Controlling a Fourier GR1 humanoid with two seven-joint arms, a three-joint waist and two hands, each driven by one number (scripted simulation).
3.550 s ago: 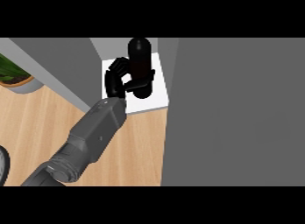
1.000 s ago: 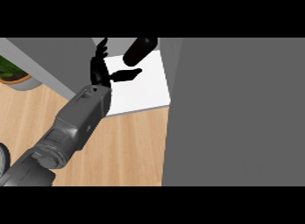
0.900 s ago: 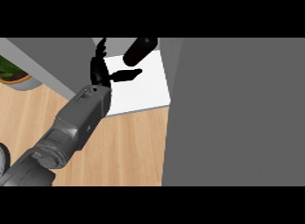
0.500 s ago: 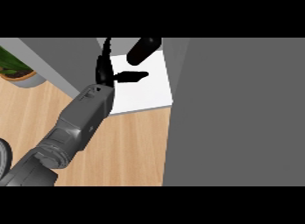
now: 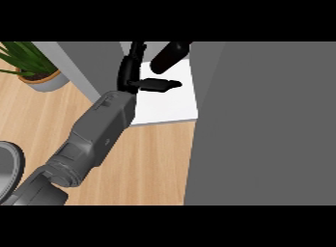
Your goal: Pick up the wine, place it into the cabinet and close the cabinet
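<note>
The wine bottle (image 5: 169, 55) is dark and lies tilted at the back of the white cabinet floor (image 5: 169, 107), its top cut off by the view's upper edge. My left hand (image 5: 133, 72) is just left of the bottle and apart from it. The hand is open, fingers pointing straight away from me and the thumb (image 5: 161, 85) sticking out to the right below the bottle. The grey forearm (image 5: 99, 132) runs in from the lower left. The right hand does not show.
A large grey cabinet door panel (image 5: 271, 125) fills the right half of the view. A grey cabinet wall (image 5: 92, 67) stands left of the hand. A potted plant (image 5: 34, 72) is at the upper left, and a grey round dish (image 5: 0, 171) lies at the left edge of the wooden floor (image 5: 157, 164).
The left hand, earlier curled round the bottle, has opened and let it go. The bottle now rests tilted in the cabinet. The view has shifted, so the plant shows more.
</note>
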